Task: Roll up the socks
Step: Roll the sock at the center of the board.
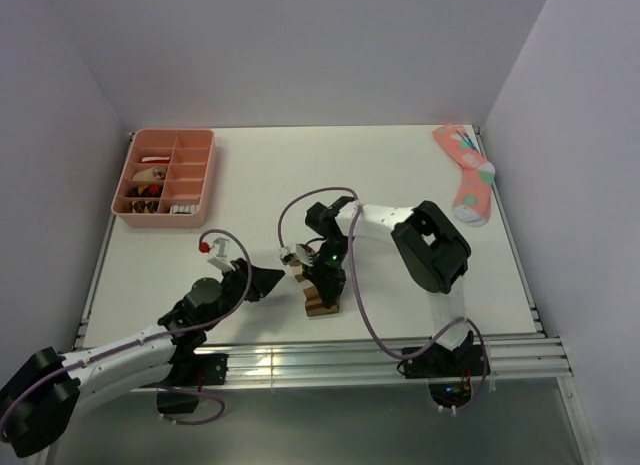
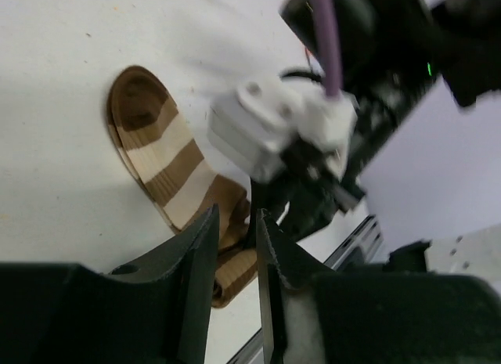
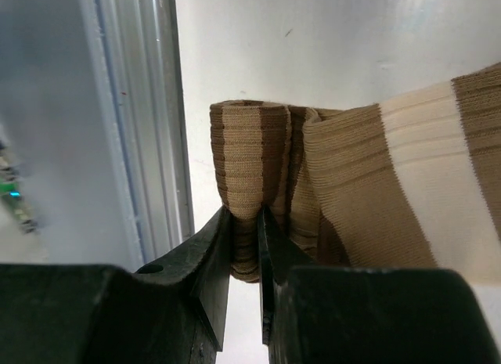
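The brown-and-tan striped sock (image 1: pixel 322 303) (image 2: pixel 168 164) (image 3: pixel 391 184) lies on the table (image 1: pixel 300 165) at centre, close to the near edge.

**Orientation.** The long axis runs roughly near to far.
- One end is rolled into a tight coil beside the aluminium rail (image 1: pixel 330 360) (image 3: pixel 149 106).
- In the left wrist view the rounded dark toe points away from the rail, and the sock lies flat between toe and coil.
- In the top view most of its length is hidden under the right arm.

**Right gripper** (image 1: pixel 322 280) (image 3: pixel 244 223). It stands over the sock with its jaws narrow, and they pinch the coil between the fingertips.

**Left gripper** (image 1: pixel 265 282) (image 2: pixel 237 223). It is just left of the sock, well above the table, with its jaws narrow. Fabric shows in the slit between them. They do not clamp it.

**Surroundings.**
- The white camera housing (image 2: pixel 270 125) on the right wrist sits directly ahead of the left fingers and leaves the coil partly in view below it.
- A purple cable (image 1: pixel 355 305) loops beside the sock on its right.
- A pink compartment tray (image 1: pixel 126 190) sits at the far left.
- A pink dotted sock (image 1: pixel 465 170) lies at the far right, well apart from the grippers.
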You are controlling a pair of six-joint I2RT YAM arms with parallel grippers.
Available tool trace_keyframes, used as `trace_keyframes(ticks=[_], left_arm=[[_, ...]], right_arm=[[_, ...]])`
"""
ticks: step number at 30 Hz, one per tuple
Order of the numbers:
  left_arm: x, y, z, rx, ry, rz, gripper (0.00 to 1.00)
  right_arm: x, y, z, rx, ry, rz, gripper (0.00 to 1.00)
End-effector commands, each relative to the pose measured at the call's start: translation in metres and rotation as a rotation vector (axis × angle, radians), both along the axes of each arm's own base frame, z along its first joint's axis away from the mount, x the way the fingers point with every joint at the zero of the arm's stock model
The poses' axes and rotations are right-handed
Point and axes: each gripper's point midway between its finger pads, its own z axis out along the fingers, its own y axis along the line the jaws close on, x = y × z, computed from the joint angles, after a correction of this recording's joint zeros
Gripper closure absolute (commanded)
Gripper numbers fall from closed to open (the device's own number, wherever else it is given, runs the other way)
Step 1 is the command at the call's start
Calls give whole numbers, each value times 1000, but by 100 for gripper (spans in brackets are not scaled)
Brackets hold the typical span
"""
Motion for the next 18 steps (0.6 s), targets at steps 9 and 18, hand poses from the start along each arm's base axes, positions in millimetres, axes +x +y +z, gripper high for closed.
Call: trace_keyframes(ticks=[9,18], left_arm=[[-17,-36,-15,239,-234,-203,70],[-21,-80,0,257,-322,-376,62]], right_arm=[[8,-4,3,-68,199,-121,86],[5,-7,-3,-112,279,-148,86]])
